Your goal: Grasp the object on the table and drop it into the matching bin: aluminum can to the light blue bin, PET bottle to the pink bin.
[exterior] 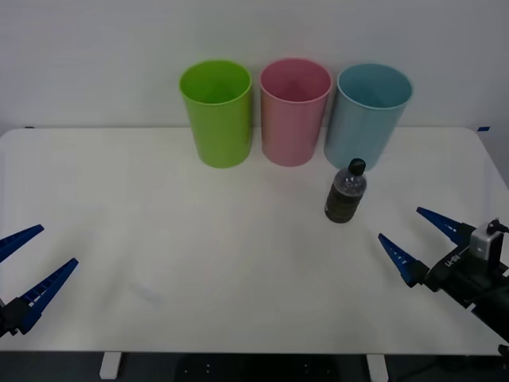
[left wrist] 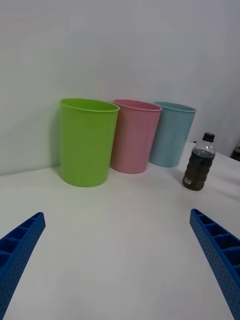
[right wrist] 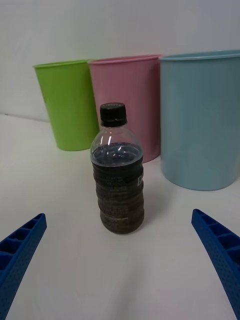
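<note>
Upright on the table (exterior: 159,239): a PET bottle (exterior: 345,193), black cap up, dark contents, standing right of centre and just in front of the blue bin (exterior: 367,115). Close to that bin's base but, seen from the right wrist, apart from it, with a strip of bare white between. Behind, along the far edge against the wall: three bins in a row, green bin (exterior: 217,113) on the left, pink bin (exterior: 293,111) in the middle, blue on the right, rims nearly touching.

Right gripper (exterior: 420,239) low over the table's near right corner, fingers spread wide, pointing toward the bottle; bottle centred between the two blue fingers (right wrist: 220,250) in the right wrist view, still well ahead of the tips. Bare tabletop all the way between gripper and bottle.

Left gripper (exterior: 30,264) parked at the near left edge, likewise spread open, well apart from everything. Wide open surface across the whole left and middle of the table, and a clear band in front of the green and pink bins. Little room only behind the bottle, where the blue bin stands.
</note>
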Action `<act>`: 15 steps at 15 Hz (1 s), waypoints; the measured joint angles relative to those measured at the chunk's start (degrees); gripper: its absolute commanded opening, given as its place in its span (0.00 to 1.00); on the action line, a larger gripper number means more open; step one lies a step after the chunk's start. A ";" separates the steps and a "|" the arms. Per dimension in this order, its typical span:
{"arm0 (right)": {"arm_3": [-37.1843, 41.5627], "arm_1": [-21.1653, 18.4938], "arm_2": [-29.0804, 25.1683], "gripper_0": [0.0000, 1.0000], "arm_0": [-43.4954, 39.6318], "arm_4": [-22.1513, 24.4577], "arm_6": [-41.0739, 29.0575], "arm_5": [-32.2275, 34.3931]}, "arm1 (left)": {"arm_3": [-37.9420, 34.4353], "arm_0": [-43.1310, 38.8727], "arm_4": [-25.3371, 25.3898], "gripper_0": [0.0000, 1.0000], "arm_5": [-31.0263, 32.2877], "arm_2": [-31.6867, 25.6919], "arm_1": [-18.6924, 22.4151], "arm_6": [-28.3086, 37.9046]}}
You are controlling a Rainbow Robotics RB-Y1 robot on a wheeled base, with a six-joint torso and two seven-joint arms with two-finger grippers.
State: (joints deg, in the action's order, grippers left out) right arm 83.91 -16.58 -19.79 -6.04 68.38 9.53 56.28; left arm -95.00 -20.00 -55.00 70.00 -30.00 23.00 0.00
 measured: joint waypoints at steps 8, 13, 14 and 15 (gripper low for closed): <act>-0.04 1.72 8.90 1.00 2.35 0.29 2.27 -14.55 | 0.00 0.00 0.00 1.00 0.00 0.00 0.00 0.00; -0.01 1.73 13.74 1.00 3.89 1.12 2.97 -22.32 | 0.00 0.00 0.00 1.00 0.00 0.00 0.00 0.00; -0.24 1.73 14.50 1.00 4.31 1.20 3.03 -23.40 | 0.00 0.00 0.00 1.00 0.00 0.00 0.00 0.00; -1.25 1.85 14.84 1.00 5.06 1.30 3.10 -23.59 | 0.00 0.00 0.00 1.00 0.00 0.00 0.00 0.00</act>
State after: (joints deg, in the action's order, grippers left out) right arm 82.66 -14.73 -4.96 -0.97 69.68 12.63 32.69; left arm -95.00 -20.00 -55.00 70.00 -30.00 23.00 0.00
